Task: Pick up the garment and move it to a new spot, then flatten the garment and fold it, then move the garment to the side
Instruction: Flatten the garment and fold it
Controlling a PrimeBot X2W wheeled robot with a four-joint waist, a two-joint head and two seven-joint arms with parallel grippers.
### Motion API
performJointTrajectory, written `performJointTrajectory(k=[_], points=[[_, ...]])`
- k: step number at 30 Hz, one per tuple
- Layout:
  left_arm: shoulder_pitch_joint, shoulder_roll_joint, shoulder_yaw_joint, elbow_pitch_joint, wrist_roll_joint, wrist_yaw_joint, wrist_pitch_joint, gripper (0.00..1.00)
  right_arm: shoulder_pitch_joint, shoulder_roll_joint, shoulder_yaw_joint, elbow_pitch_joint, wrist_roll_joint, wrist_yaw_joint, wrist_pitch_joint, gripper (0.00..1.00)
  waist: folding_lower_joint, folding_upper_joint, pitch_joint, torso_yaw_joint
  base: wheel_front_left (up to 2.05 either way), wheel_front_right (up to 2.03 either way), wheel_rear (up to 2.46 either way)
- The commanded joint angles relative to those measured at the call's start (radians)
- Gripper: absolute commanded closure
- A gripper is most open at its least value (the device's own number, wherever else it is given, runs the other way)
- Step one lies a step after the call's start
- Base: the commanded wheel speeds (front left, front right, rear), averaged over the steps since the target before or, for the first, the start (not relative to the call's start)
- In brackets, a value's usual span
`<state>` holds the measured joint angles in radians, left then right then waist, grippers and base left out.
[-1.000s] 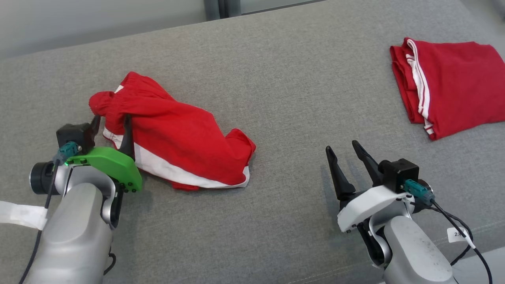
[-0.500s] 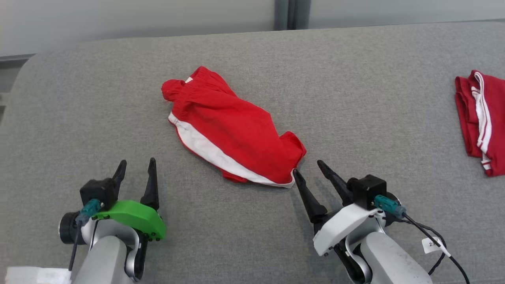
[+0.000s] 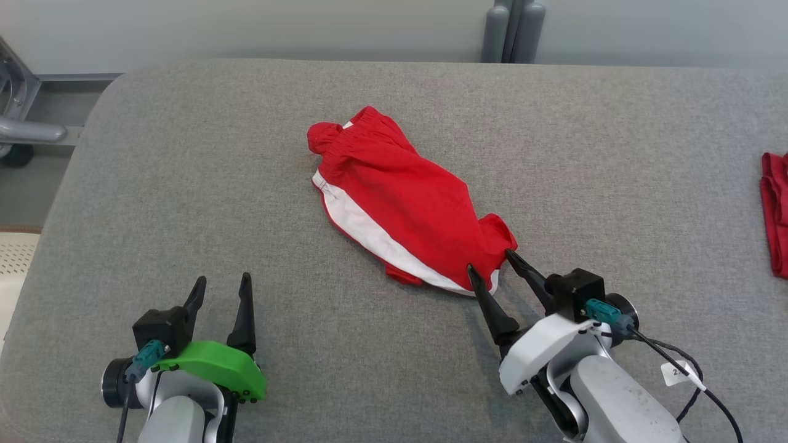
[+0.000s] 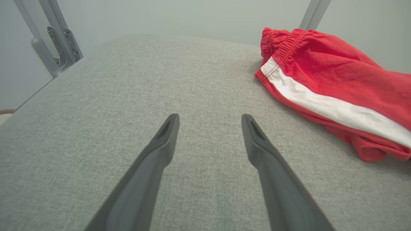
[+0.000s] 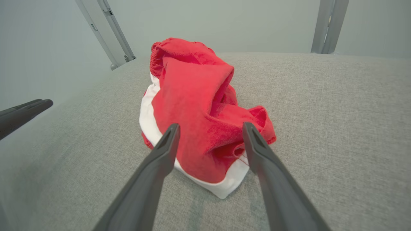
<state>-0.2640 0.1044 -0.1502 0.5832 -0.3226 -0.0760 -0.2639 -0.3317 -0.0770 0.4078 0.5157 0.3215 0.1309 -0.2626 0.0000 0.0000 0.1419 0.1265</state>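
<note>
The garment [image 3: 406, 206], red shorts with a white side stripe, lies crumpled in the middle of the grey padded table [image 3: 184, 184]. My right gripper [image 3: 489, 261] is open, its fingertips on either side of the garment's near hem corner. In the right wrist view the garment [image 5: 196, 106] rises between and beyond the open right gripper [image 5: 210, 126]. My left gripper [image 3: 221, 282] stands open over bare table at the lower left, well clear of the cloth. In the left wrist view the left gripper [image 4: 210, 117] is open and the garment [image 4: 330, 83] lies to the upper right.
Another red garment [image 3: 775, 215] shows at the table's right edge. Metal frame tubes [image 3: 24, 117] stand past the table's far left corner and a grey post [image 3: 511, 31] behind its back edge. A pale perforated object [image 3: 15, 261] sits beside the left edge.
The head camera has swung left, shifting the whole picture. My left gripper has drawn back from the waistband. My right gripper has reached the garment's near hem.
</note>
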Motion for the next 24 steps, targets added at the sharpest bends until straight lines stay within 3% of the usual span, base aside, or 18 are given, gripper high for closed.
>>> performJointTrajectory(k=[1, 5, 7, 17, 24], points=[[0.01, -0.007, 0.006, 0.001, 0.006, -0.006, 0.0, 0.0, -0.015, -0.002, 0.006, 0.007, -0.013, -0.001, -0.002, 0.0, 0.0, 0.0, 0.002, 0.002, 0.0, 0.0, 0.0], [0.009, -0.016, 0.023, 0.005, 0.015, -0.014, 0.0, 0.0, -0.052, -0.002, 0.02, 0.058, -0.043, -0.001, -0.003, 0.0, 0.0, 0.0, 0.006, 0.007, 0.0, 0.0, 0.0], [0.01, -0.022, 0.03, 0.008, 0.018, -0.021, 0.0, 0.0, -0.074, 0.001, 0.016, 0.092, -0.041, -0.001, -0.002, 1.0, 0.0, 0.0, 0.007, 0.009, 0.0, 0.0, 0.0], [0.031, -0.043, 0.061, 0.011, 0.03, -0.037, 0.0, 0.0, -0.162, -0.044, -0.067, 0.099, -0.022, -0.001, -0.003, 1.0, 0.0, 0.0, -0.016, -0.005, 0.0, 0.0, 0.0], [0.036, -0.051, 0.043, 0.012, 0.019, -0.046, 0.0, 0.0, -0.236, -0.111, -0.143, 0.082, 0.004, -0.001, 0.018, 1.0, 0.0, 0.0, -0.007, -0.008, 0.0, 0.0, 0.0]])
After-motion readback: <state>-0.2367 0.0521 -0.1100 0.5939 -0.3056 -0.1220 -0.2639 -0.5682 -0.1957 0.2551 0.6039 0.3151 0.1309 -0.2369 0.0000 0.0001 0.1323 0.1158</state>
